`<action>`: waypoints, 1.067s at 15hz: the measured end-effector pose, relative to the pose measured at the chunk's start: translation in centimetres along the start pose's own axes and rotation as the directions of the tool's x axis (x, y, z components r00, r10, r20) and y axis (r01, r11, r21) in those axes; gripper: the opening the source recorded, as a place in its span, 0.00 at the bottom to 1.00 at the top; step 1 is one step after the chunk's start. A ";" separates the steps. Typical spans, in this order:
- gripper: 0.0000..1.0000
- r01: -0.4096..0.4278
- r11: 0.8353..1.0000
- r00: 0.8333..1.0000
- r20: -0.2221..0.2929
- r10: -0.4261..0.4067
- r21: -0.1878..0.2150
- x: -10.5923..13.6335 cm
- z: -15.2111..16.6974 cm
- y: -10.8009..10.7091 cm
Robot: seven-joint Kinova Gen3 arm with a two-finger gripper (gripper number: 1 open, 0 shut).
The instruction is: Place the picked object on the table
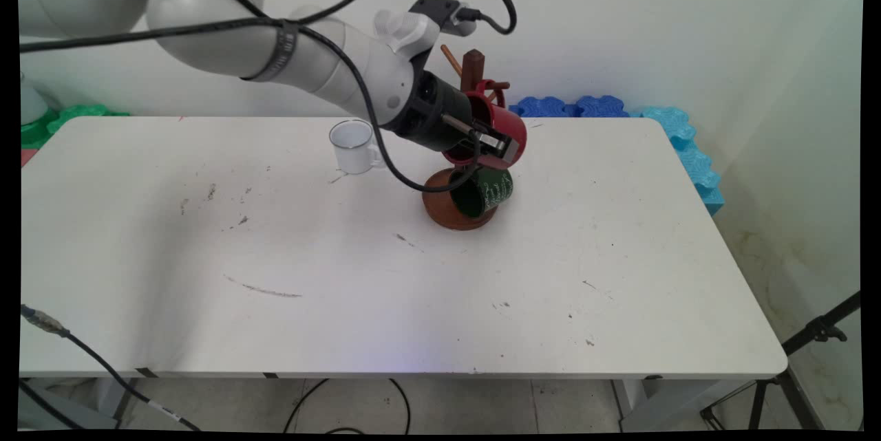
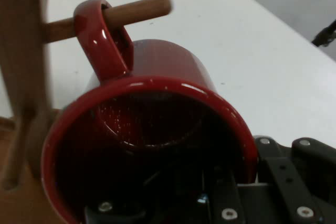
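At the main view's upper centre, the black two-finger gripper (image 1: 497, 145) grasps the glossy red ceramic mug (image 2: 152, 135) by its rim, seemingly one finger inside. Its handle already rings a peg of the brown wooden mug tree (image 1: 472, 76); release remains. A dark green mug (image 1: 485, 192) hangs below.

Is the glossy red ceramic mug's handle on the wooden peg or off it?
On: in the hand view the red mug's handle loops around the wooden peg, whose tip pokes through.

Glossy red mug (image 2: 157, 93); dark green mug (image 1: 485, 192), perhaps white-patterned; white cup (image 1: 352, 145).
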 end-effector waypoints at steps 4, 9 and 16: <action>0.00 0.002 0.999 1.000 -0.014 -0.002 -0.046 0.0 -1.7 1.0; 0.00 0.007 0.994 1.000 -0.027 -0.010 -0.110 -0.2 -4.3 2.1; 0.00 -0.040 0.983 0.999 -0.037 0.034 -0.177 -0.8 -8.8 1.3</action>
